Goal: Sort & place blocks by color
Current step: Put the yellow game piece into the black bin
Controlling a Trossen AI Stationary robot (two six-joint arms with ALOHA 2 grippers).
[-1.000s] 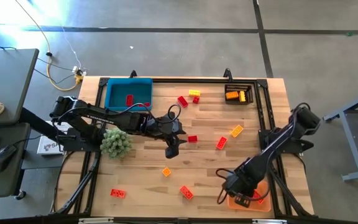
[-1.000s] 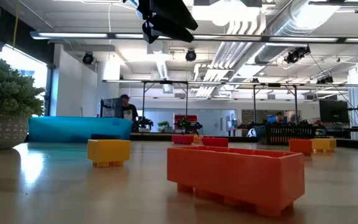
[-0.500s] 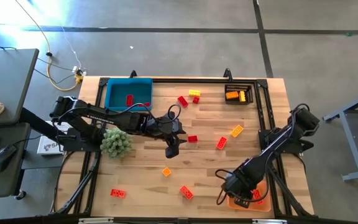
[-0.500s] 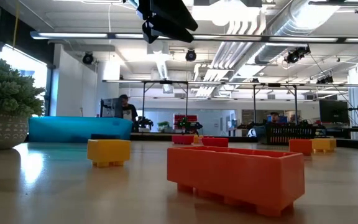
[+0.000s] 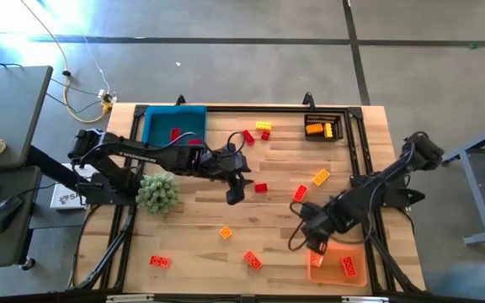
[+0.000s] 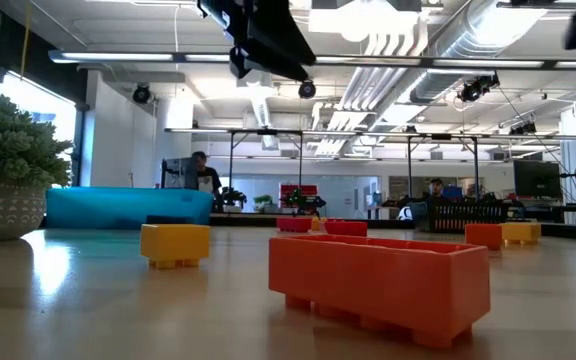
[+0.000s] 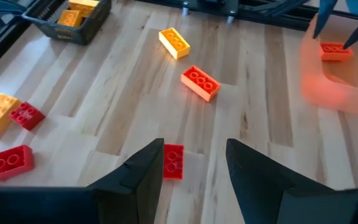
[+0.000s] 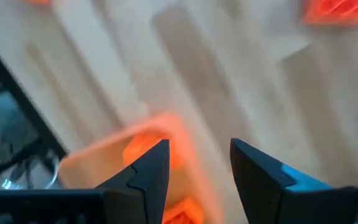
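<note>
Red, orange and yellow blocks lie scattered on the wooden table (image 5: 192,219). My left gripper (image 5: 234,197) hangs open high over the table's middle. A small red block (image 7: 173,161) lies flat on the wood below its fingers, untouched. My right gripper (image 5: 300,240) stands open, pointing down, just to the left of the orange bin (image 5: 337,268) at the near right. In the right wrist view the open right gripper (image 8: 197,152) holds nothing, and the orange bin's corner (image 8: 166,124) shows under it. Two orange blocks (image 5: 348,267) rest in that bin.
A blue bin (image 5: 175,126) with a red block stands at the far left, and a black bin (image 5: 324,128) with orange and yellow blocks at the far right. A green plant clump (image 5: 157,192) sits at the left. Loose blocks lie near the front edge (image 5: 252,260).
My right gripper has risen from over the orange bin and swung toward the table's middle, so the bin and the blocks in it now show. My left gripper has shifted slightly toward the far edge.
</note>
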